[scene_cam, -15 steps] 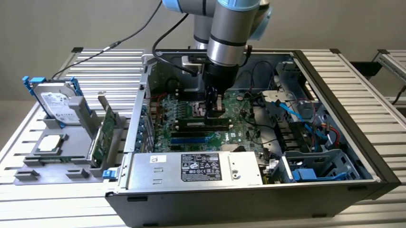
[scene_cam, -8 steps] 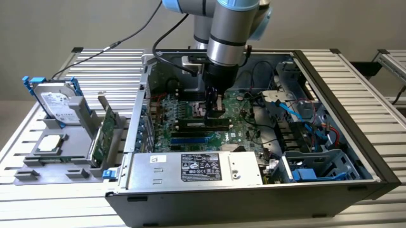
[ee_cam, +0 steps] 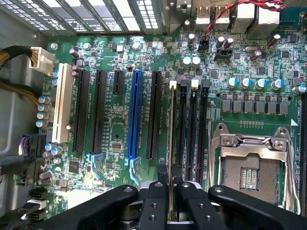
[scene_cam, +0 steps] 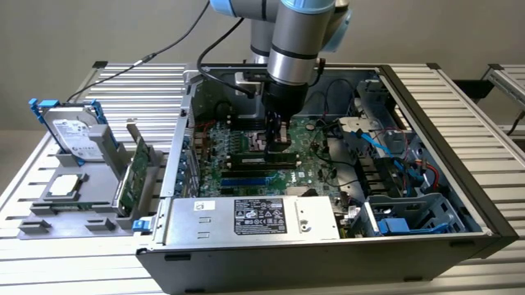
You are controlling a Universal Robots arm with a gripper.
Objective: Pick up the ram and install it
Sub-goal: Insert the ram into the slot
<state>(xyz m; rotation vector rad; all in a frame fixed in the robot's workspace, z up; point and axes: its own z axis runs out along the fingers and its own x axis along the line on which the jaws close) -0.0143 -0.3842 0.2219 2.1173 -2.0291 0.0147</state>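
Brightly, evenly lit across the counter (scene_cam: 131,80); dimmer inside the computer case (scene_cam: 328,267), soft-shadowed under the arm (scene_cam: 291,43); washed out with glare at the vent grille (ee_cam: 105,12).

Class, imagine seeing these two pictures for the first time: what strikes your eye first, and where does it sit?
The grey-and-blue arm reaches down into the open computer case at the exterior view's middle. Its fingers pinch the thin ram edge-on, in line with the black memory slots, near a bright blue slot.

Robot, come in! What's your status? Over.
Gripper shut on the ram. Ram on edge, lined up along the memory slots. No obstruction seen there. Over.
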